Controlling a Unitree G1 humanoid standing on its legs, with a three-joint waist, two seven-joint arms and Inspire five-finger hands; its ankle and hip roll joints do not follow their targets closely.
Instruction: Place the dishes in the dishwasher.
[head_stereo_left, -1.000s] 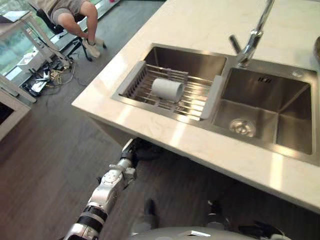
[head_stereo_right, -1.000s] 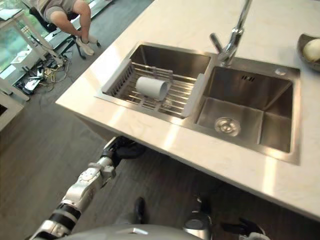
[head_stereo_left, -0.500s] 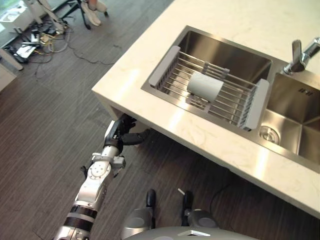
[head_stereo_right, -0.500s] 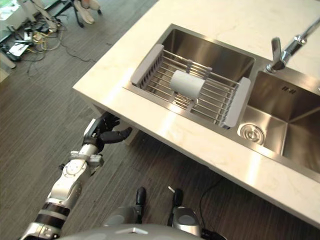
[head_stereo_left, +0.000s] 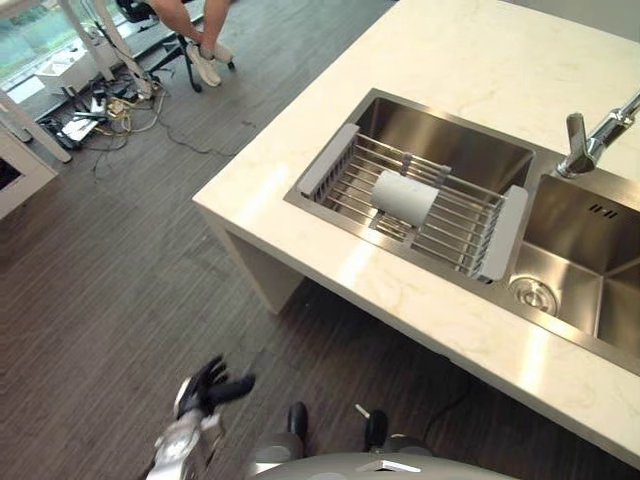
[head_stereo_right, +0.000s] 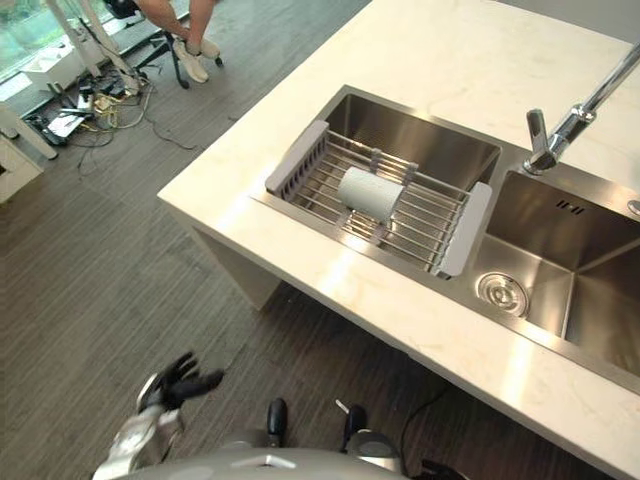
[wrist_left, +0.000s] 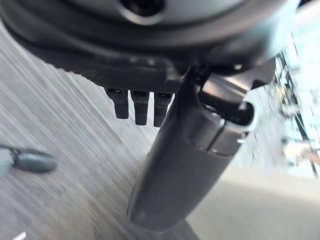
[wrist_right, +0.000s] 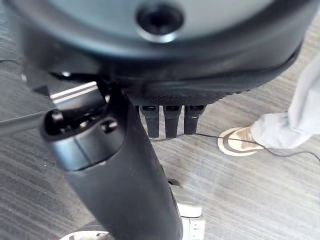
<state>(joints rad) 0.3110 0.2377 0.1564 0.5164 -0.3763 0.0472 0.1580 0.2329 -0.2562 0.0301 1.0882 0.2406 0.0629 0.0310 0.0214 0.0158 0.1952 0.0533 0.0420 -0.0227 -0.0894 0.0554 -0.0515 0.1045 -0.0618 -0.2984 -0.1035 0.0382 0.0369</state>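
A white cup (head_stereo_left: 404, 197) lies on its side in a wire dish rack (head_stereo_left: 340, 176) set across the left basin of the steel sink. My left hand (head_stereo_left: 205, 388) hangs low over the dark wooden floor, well short of the counter and far from the cup, open with its fingers spread and nothing in it. Its own wrist view has the thumb (wrist_left: 185, 165) and straight fingers (wrist_left: 140, 106) above bare floor. My right hand (wrist_right: 120, 165) is open and holds nothing, with floor planks beneath it.
The pale stone counter (head_stereo_left: 300, 110) ends in a corner with a support panel (head_stereo_left: 262, 270) under it. A faucet (head_stereo_left: 590, 140) stands over the right basin (head_stereo_left: 570, 280). A seated person's legs (head_stereo_left: 205, 55) and floor cables (head_stereo_left: 90, 110) are at far left; a shoe (wrist_right: 240, 141) is near my right hand.
The camera has shifted. My left hand has drawn back from under the counter's edge, down and toward my body, still open. The cup stays in the rack.
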